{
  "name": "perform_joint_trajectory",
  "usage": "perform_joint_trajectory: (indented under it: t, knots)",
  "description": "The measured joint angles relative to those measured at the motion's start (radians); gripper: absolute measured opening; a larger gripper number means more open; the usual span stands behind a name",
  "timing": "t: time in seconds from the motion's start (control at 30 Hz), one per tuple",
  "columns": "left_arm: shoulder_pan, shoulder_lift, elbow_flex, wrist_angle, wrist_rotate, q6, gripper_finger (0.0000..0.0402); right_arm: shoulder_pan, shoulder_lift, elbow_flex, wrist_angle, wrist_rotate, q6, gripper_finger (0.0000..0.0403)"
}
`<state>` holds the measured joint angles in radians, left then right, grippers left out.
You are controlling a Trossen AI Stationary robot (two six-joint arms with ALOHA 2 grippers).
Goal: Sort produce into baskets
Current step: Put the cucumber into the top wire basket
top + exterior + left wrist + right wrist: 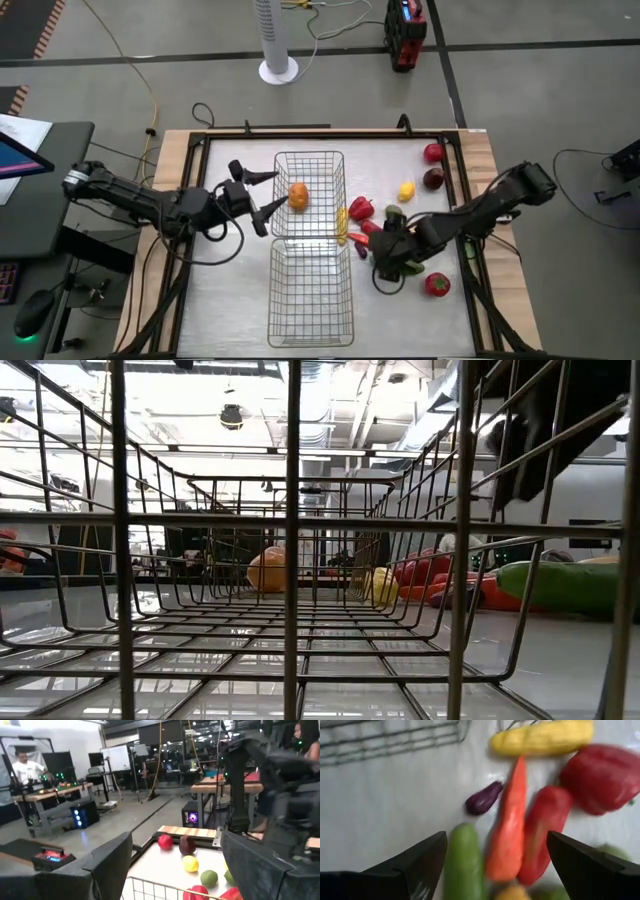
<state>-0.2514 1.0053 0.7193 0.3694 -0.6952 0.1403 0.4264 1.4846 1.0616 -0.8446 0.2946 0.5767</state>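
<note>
My right hand (pixel 385 262) hangs low over the pile of produce at about four o'clock on the table (pixel 230 290), its fingers (pixel 422 857) spread wide and gripping nothing; between them lie a green cucumber (pixel 463 862), an orange carrot (pixel 507 827) and a long red pepper (pixel 542 832), with a small purple eggplant (pixel 484 798), a yellow corn cob (pixel 542 738) and a red bell pepper (pixel 605 775) just beyond. My left hand (pixel 262 197) hovers at nine o'clock beside the far wire basket (pixel 310 160), fingers parted and empty. That basket holds one orange (pixel 298 196); the near basket (pixel 311 300), touching it end to end, holds nothing I can see. Toward two o'clock sit a red apple (pixel 432 153), a dark-red apple (pixel 433 179) and a lemon (pixel 406 190). Another red piece (pixel 437 285) lies at five o'clock, near my right hand.
</note>
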Motion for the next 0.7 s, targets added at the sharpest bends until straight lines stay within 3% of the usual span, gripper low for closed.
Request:
perform_joint_trajectory:
  t: [0.1, 0.37, 0.7]
  knots:
    - [0.000, 0.004, 0.000, -0.034, 0.000, -0.012, 0.0292, 0.044, 0.042, 0.065, -0.102, -0.031, 0.083, 0.0351]
    - [0.001, -0.004, 0.000, -0.041, -0.077, 0.092, 0.0292, 0.128, 0.166, 0.069, -0.139, -0.083, 0.139, 0.0326]
    - [0.043, -0.004, -0.002, -0.041, 0.114, 0.155, 0.0292, 0.139, 0.274, 0.069, -0.155, -0.091, 0.168, 0.0306]
